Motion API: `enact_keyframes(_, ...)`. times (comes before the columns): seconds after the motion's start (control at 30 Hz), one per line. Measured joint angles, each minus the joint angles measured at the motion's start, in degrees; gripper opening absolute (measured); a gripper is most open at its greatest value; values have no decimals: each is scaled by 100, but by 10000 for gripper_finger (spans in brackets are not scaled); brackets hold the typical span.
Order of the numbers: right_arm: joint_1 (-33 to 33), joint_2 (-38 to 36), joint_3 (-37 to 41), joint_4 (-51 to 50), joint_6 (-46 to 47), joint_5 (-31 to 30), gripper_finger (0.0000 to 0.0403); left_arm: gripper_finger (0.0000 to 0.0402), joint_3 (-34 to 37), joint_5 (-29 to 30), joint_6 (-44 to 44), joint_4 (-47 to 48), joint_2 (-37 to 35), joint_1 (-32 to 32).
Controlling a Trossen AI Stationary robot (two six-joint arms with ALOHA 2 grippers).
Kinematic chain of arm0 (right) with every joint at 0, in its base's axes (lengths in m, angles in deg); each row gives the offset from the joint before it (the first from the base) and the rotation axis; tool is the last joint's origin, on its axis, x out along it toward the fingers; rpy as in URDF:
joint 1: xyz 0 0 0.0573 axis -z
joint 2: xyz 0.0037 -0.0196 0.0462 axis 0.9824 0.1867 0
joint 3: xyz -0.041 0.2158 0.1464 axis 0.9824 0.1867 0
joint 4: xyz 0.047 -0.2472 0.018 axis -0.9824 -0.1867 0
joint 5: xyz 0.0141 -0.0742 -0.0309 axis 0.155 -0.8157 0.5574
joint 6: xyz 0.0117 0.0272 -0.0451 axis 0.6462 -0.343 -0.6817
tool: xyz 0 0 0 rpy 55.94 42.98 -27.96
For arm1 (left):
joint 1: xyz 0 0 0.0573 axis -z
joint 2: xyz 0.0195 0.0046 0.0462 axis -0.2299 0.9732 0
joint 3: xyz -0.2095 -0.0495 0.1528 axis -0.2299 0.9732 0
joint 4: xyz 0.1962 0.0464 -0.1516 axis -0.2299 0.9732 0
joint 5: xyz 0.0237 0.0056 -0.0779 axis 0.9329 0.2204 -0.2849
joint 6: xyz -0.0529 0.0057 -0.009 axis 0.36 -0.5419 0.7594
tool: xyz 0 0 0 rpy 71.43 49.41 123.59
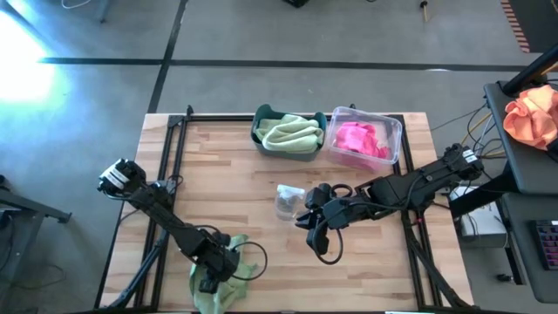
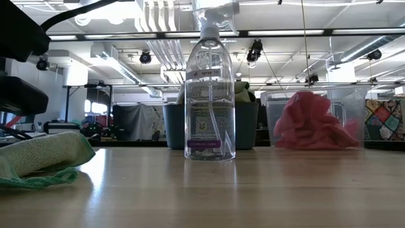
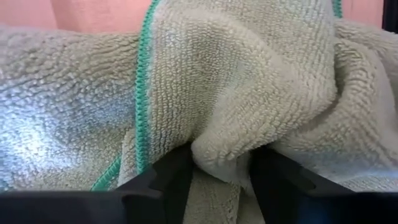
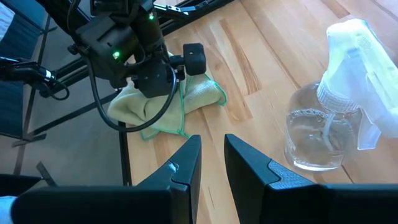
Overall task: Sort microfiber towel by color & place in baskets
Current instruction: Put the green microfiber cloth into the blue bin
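Wooden desk carries a teal basket of green towels beside a clear basket of pink ones. Left tool pinches a fold of green towel at the near edge. Right tool hangs slightly parted, empty, beside the spray bottle.

Clear spray bottle upright mid-table; orange cloth bundle off-table.

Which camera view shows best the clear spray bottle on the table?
The low view: the spray bottle stands upright there, nearly whole. The high view shows only its top; the right wrist view shows it partly; the left wrist view, not at all.
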Motion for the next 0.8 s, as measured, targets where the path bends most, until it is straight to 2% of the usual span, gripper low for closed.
enact_keyframes(0.3, 0, 0, 0, 0, -2, 0, 63, 85, 4, 61, 259, 8, 4, -9)
enact_keyframes(0.47, 0, 0, 0, -2, -4, -2, 63, 76, -108, 78, 297, 65, 18, -11)
enact_keyframes(0.63, 0, 0, 0, -4, -27, -2, 63, 75, -571, 293, 265, 458, 57, -9)
enact_keyframes(0.8, 0, 0, 0, -4, -96, -4, 63, 75, -1322, 704, 77, 1416, 55, -9)
